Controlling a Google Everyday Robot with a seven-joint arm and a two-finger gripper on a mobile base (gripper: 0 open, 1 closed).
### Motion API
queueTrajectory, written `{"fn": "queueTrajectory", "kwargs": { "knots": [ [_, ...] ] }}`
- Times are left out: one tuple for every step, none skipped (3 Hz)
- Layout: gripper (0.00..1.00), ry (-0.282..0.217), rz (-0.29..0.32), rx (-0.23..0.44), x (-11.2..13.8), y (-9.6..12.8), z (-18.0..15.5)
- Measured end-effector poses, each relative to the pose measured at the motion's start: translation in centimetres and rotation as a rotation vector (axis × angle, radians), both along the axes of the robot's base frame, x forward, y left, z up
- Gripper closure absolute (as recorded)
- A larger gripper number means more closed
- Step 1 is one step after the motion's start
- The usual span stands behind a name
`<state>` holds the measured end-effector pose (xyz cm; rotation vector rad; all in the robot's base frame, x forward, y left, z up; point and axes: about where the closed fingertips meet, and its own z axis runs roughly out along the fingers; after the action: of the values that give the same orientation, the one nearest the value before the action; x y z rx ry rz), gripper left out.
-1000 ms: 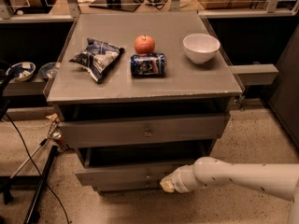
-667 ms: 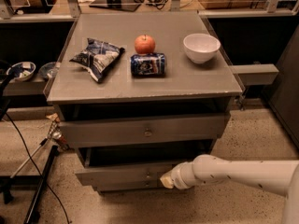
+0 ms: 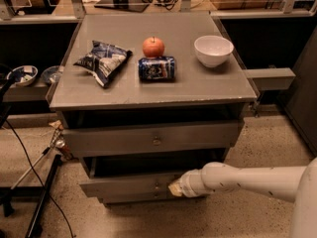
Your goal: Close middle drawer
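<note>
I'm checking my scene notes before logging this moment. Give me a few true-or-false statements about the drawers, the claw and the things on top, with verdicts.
1. The middle drawer stands pulled out, not shut. True.
2. The claw is up at the top drawer's knob. False: it is low, at the middle drawer's front, just right of its small knob.
3. The apple sits inside the white bowl. False: it stands on the cabinet top, just behind the can; the white bowl is apart, to the right.
4. The can lies on its side. True.
</note>
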<state>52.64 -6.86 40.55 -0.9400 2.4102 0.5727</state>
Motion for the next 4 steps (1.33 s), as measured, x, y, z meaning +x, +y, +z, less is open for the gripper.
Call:
{"fn": "queueTrajectory", "kwargs": {
  "knots": [
    [1.00, -0.005, 0.001, -0.002, 0.31, 0.09, 0.03],
    [0.82, -0.005, 0.001, -0.002, 0.31, 0.09, 0.03],
    [0.58, -0.005, 0.001, -0.002, 0.31, 0.09, 0.03],
    [0.27, -0.005, 0.001, -0.002, 0.31, 0.10, 0.03]
  ]
}}
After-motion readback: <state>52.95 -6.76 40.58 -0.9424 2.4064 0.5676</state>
